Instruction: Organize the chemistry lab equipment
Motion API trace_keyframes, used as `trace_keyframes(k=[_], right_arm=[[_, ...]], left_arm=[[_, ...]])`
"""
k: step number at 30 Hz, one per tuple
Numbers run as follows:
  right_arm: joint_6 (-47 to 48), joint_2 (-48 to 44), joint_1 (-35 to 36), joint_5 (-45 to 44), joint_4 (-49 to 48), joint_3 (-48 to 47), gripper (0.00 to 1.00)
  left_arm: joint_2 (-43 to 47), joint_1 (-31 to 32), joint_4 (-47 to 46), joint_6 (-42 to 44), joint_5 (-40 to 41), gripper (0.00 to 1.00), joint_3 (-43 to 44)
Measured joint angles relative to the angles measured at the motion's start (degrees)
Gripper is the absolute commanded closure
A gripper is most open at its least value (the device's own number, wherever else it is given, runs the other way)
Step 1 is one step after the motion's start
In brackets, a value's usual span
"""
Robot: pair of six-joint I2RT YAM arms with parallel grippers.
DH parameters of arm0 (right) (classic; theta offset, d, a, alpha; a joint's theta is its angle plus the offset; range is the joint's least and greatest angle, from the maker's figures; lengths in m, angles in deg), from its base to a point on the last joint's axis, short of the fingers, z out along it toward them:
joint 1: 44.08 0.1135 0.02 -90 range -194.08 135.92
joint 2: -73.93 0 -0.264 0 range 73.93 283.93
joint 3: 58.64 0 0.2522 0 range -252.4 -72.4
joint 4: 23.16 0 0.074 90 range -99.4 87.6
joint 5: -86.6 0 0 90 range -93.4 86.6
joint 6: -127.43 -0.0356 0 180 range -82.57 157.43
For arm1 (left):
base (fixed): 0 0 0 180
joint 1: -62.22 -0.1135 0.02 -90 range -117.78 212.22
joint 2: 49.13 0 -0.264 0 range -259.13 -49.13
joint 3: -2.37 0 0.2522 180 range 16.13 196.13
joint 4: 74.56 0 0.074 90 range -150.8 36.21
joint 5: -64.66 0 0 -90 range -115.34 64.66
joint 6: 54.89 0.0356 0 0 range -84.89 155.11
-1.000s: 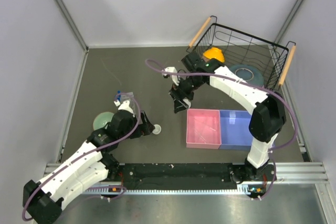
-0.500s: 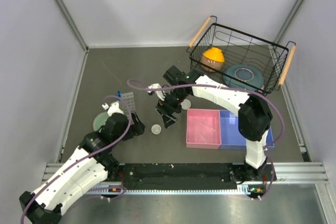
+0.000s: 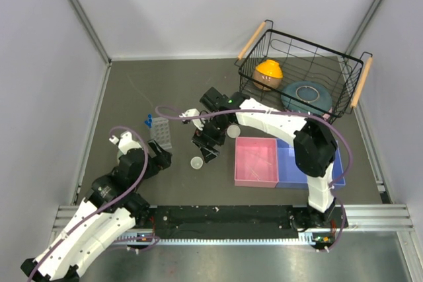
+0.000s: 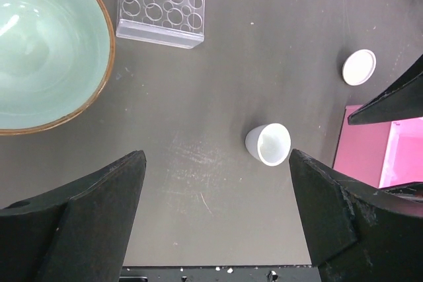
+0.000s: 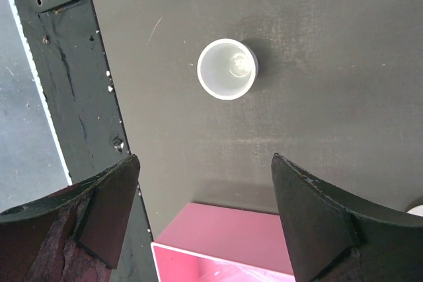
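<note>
Clearance inventory
- Table [image 3: 152, 90]: broad bare stretch at far left, passable
- Small white cup [image 3: 196, 162]: bare surface all round; right gripper [image 3: 207, 148], jaws spread wide, hangs close over its far side; left gripper [image 3: 164, 158], equally wide, blocks the left
- Tube rack [image 4: 160, 1] and pale green bowl [image 4: 46, 44]: side by side, closing the far left
- Pink tray [image 3: 256, 161]: wall near the cup's right
- Flat white dish [image 3: 232, 131]: low, by the tray's far corner
- Black rail [image 5: 59, 64]: bounds the near edge

No writing, label, brand, number or sign can be read in any of the three views. The clear tube rack [image 4: 160, 1] and the white dish [image 4: 269, 144] show only plain surfaces.
</note>
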Motion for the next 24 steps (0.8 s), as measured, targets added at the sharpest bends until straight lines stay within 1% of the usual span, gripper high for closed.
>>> trace_keyframes(k=[8,15,24], right_arm=[[-0.46,0.17,1.29,-1.95,-0.55,0.11,0.19],[-1.31,0.17,3.37,-3.98,-2.03,2.64,0.2],[-2.23,0.13,3.54,-5.18,-3.96,3.45,0.2]], left_arm=[[0.37,0.0,1.07,-0.24,1.4,0.06,0.09],[1.27,0.0,1.81,-0.87,1.95,0.06,0.11],[1.88,0.0,2.27,-1.66,2.75,0.06,0.11]])
